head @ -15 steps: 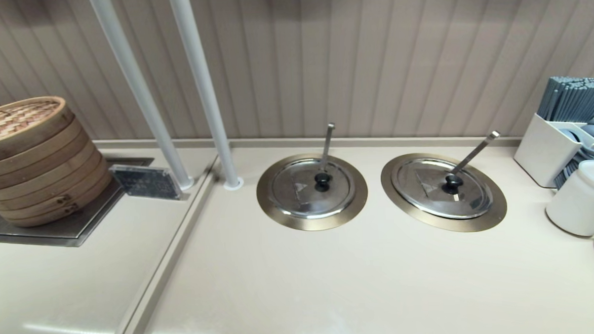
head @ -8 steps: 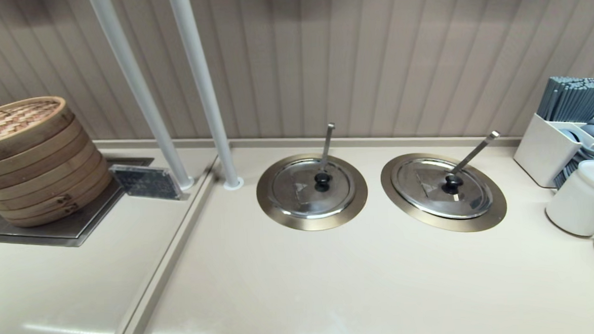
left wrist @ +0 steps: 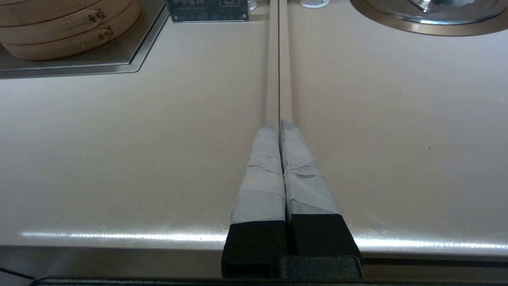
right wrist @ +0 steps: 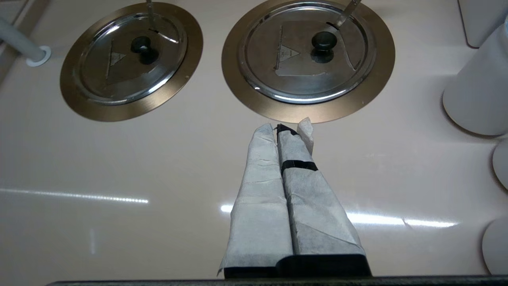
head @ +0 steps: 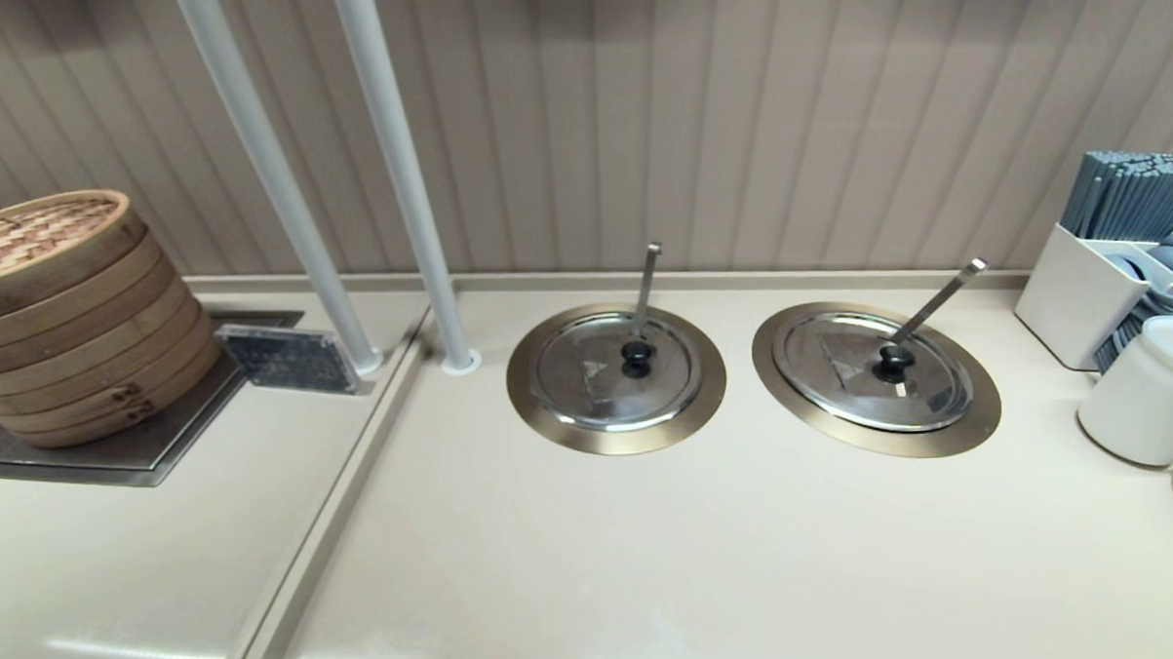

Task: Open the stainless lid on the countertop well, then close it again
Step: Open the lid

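The stainless lid lies flat and closed on the countertop well, whose wide brushed ring surrounds it. It has a small black knob and a slanted ladle handle poking through. My right gripper is shut and empty, hovering over the counter just short of the ring's near edge. My left gripper is shut and empty over the counter seam, far to the left. Neither arm shows in the head view.
A twin lid with an upright ladle handle sits left of the task lid. White canisters and a utensil holder stand at the right. Bamboo steamers and two white poles are at the left.
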Available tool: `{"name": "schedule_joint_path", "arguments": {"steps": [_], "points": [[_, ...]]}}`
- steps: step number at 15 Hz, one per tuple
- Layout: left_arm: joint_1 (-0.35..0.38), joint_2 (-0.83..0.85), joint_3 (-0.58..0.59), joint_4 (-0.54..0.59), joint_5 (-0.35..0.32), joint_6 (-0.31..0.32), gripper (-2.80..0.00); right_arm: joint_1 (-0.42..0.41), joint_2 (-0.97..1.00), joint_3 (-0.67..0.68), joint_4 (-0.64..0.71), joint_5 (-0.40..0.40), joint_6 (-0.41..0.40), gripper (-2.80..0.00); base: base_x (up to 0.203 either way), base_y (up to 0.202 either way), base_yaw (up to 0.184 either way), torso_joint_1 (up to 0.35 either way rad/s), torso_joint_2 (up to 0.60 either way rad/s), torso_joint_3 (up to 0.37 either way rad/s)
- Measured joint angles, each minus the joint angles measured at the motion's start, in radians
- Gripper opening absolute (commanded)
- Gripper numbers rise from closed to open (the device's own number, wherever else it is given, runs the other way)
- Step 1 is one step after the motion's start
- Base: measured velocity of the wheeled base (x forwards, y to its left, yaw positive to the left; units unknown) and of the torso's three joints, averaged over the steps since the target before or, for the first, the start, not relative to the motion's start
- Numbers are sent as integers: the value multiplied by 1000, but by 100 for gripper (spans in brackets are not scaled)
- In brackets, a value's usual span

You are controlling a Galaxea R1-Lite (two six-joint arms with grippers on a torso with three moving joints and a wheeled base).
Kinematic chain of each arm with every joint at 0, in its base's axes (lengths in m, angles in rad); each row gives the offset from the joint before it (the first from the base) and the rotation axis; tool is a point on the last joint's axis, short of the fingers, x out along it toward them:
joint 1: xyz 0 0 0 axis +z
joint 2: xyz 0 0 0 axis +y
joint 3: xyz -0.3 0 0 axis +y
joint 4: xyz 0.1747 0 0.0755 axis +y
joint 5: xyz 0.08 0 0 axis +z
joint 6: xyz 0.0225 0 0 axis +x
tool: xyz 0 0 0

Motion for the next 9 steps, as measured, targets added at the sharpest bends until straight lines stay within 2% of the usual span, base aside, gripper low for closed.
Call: {"name": "schedule_joint_path", "arguments": {"steps": [6,9], "points": [[0,0,0,0,0,0,-280,-8,556,-82,-518,-204,5,-280,0,0,0,0,0,0],[0,0,0,0,0,0,-280,-35,811,-245,-649,-241,16,-280,0,0,0,0,0,0]]}}
